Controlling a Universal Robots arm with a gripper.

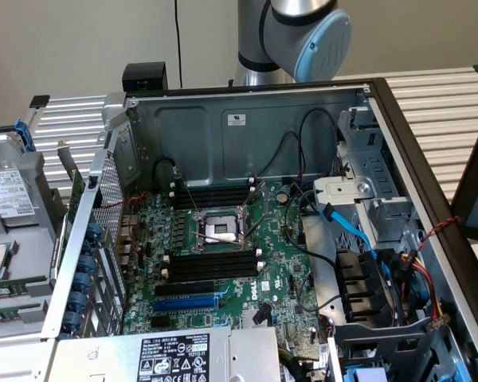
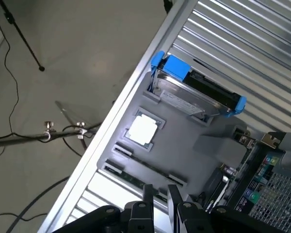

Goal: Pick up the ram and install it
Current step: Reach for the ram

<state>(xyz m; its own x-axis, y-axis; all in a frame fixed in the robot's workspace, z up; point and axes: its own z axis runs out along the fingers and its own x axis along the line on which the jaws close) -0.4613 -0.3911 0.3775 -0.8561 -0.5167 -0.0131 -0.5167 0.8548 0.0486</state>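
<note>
The gripper hangs with its fingers apart and nothing between them, high above the tray. The ram lies in the gray tray near a loose processor chip, and in the exterior view that tray sits at nine o'clock from the motherboard. The likely trouble is a descent off the stick's line, so that the fingers catch the tray's holder or pinch one end and tip the ram.
</note>
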